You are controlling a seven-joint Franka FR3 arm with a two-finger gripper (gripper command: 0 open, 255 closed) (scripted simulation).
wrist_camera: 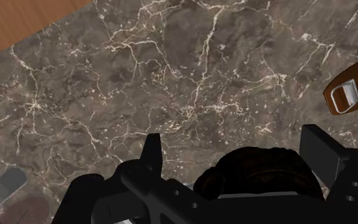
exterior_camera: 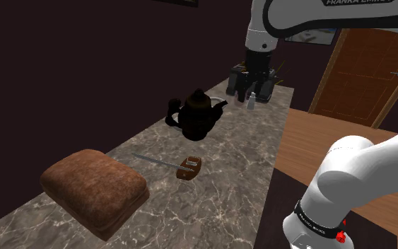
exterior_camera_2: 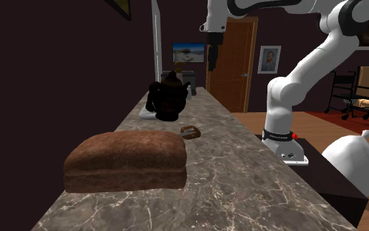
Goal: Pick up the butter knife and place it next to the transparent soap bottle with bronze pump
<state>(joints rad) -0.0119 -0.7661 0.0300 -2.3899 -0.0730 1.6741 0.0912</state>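
The butter knife [exterior_camera: 188, 168] lies flat on the marble counter [exterior_camera: 218, 198], brown handle toward the stand, thin blade pointing at the wall. Its handle also shows in the second exterior view [exterior_camera_2: 190, 132] and off to one side of the fingers in the wrist view [wrist_camera: 352, 92]. A small pale soap bottle [exterior_camera: 250, 101] stands at the counter's far end. My gripper [exterior_camera: 254, 90] hangs high above the middle of the counter, well away from the knife. It is open, its fingers [wrist_camera: 152, 153] apart and holding nothing. Far below the gripper [wrist_camera: 238, 149] is the dark teapot [wrist_camera: 254, 175].
A dark teapot [exterior_camera: 196, 113] stands between the knife and the bottle. A large brown bread loaf [exterior_camera: 95, 189] takes up the near end of the counter. Wooden floor and a door [exterior_camera: 374, 71] lie beyond the counter's edge. A white bag [exterior_camera_2: 353, 161] sits by the stand.
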